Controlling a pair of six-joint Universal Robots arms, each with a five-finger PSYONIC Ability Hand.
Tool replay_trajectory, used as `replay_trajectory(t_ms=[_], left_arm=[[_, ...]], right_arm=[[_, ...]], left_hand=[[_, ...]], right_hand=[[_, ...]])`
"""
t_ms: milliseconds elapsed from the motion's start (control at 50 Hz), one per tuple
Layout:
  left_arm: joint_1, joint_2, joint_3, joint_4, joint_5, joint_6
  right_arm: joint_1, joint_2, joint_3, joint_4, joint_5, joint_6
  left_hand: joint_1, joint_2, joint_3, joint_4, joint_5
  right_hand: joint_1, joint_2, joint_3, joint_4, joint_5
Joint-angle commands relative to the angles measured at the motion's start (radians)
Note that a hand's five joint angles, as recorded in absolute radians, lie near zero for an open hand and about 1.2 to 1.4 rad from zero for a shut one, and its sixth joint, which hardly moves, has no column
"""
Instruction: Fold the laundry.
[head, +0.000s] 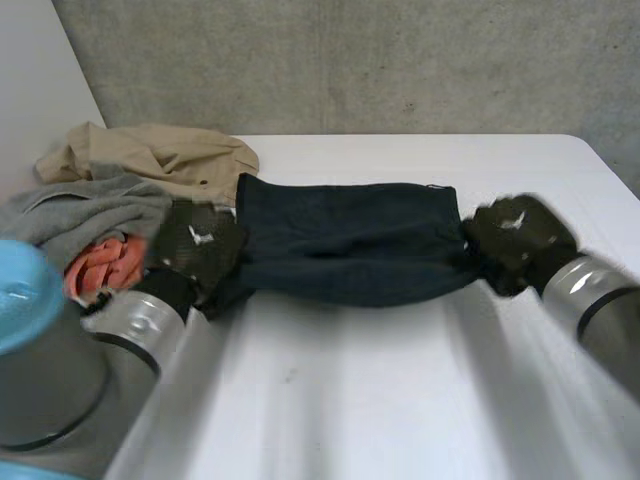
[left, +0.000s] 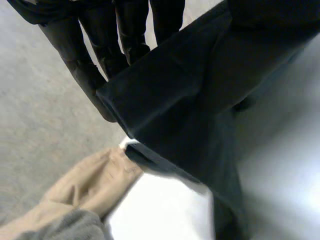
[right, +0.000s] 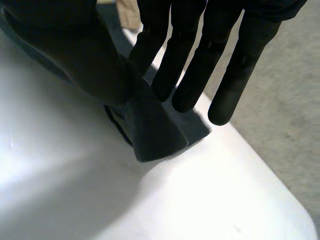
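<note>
Soft, even light with no hard glare. The white table (head: 400, 400) is the brightest surface in my head view, and it pales to near white beneath my right hand (right: 187, 65) in that wrist's view. The dark garment (head: 350, 240) returns almost no light: its folds read faintly, and my black left hand (left: 100, 45) barely separates from it. The garment lays a soft grey shadow on the table along its near edge. The concrete wall (head: 350, 60) is evenly lit.
</note>
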Motion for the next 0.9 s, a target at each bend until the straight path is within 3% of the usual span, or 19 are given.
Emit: replay_trajectory(t_ms=[20,80,200,280,420,600,760,780,800,820,840,900], left_arm=[[-0.013,0.248,0.148,-0.376,0.045,-0.146],[-0.007,0.297,0.203,-0.492,0.062,-0.176],[0.017,0.267,0.269,-0.570,0.092,-0.202],[0.028,0.175,0.287,-0.578,0.108,-0.198],[0.034,-0.139,0.398,-0.496,0.100,-0.172],[0.028,-0.564,0.810,-0.476,0.040,-0.106],[0.017,-0.825,1.116,-0.481,0.003,-0.055],[0.017,-0.836,1.134,-0.480,0.005,-0.054],[0.014,-0.853,1.157,-0.473,0.011,-0.057],[0.011,-0.854,1.163,-0.466,0.014,-0.057],[0.008,-0.856,1.166,-0.458,0.016,-0.052],[-0.004,-0.839,1.160,-0.394,0.000,-0.049]], right_arm=[[-0.038,-0.136,-0.276,0.378,-0.009,0.023],[-0.067,-0.148,-0.362,0.461,-0.012,0.043],[-0.074,-0.113,-0.439,0.518,-0.023,0.055],[-0.071,-0.052,-0.438,0.524,-0.023,0.053],[-0.066,0.153,-0.455,0.474,-0.009,0.046],[-0.011,0.417,-0.537,0.209,0.127,0.041],[0.015,0.608,-0.623,-0.095,0.166,0.033],[0.018,0.623,-0.629,-0.123,0.170,0.029],[0.021,0.649,-0.645,-0.164,0.184,0.015],[0.023,0.660,-0.651,-0.183,0.196,0.006],[0.024,0.668,-0.654,-0.201,0.207,0.000],[0.029,0.663,-0.639,-0.264,0.232,-0.005]], left_hand=[[0.247,0.201,0.211,0.203,0.236],[0.247,0.201,0.211,0.203,0.236],[0.247,0.201,0.211,0.203,0.236],[0.247,0.201,0.211,0.203,0.236],[0.247,0.201,0.211,0.203,0.236],[0.247,0.201,0.211,0.203,0.236],[0.247,0.201,0.211,0.203,0.236],[0.189,0.144,0.154,0.145,0.178],[-0.428,-0.473,-0.463,-0.472,-0.438],[-0.791,-0.837,-0.827,-0.836,-0.802],[-0.975,-1.020,-1.010,-1.019,-0.986],[-0.975,-1.020,-1.010,-1.019,-0.986]], right_hand=[[0.305,0.238,0.210,0.203,0.235],[0.305,0.238,0.210,0.203,0.235],[0.305,0.238,0.210,0.203,0.235],[0.305,0.238,0.210,0.203,0.235],[0.305,0.238,0.210,0.203,0.235],[0.305,0.238,0.210,0.203,0.235],[0.275,0.209,0.181,0.173,0.205],[-0.071,-0.137,-0.165,-0.173,-0.141],[-0.871,-0.937,-0.965,-0.973,-0.941],[-0.917,-0.983,-1.011,-1.019,-0.987],[-0.917,-0.983,-1.011,-1.019,-0.987],[-0.917,-0.983,-1.011,-1.019,-0.987]])
